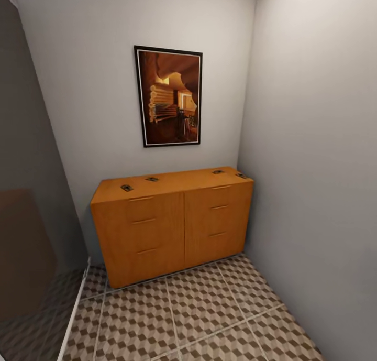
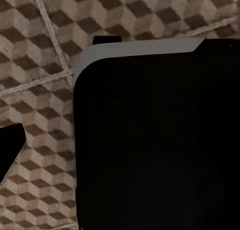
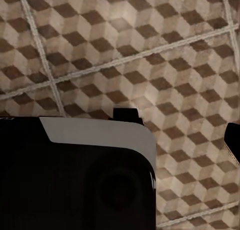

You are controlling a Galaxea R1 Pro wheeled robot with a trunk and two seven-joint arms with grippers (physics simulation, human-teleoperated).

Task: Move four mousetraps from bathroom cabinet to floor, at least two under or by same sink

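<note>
Orange-brown wood: the cabinet stands against the back wall, in the corner formed with the right-hand wall, under a framed picture. All four mousetraps lie on its flat top, none yet on the bathroom floor. Two sit toward the top's left end, near its front edge and just behind; two toward the right end, the last at the right front corner.

Both wrist views look down on the cube-patterned tiles past dark robot bodywork. A dark sliver at each picture's edge may be a finger, so I cannot tell whether either hand is open or closed.

Risks, as judgement:
- The traps are thin and flat; a pinch from above may slip or push one along the top.
- The corner trap sits at the edge and could be knocked off.
- The right-hand wall crowds the right arm's reach.
- No sink is in sight, so placement means carrying the traps elsewhere; a loose grip could drop one.
</note>
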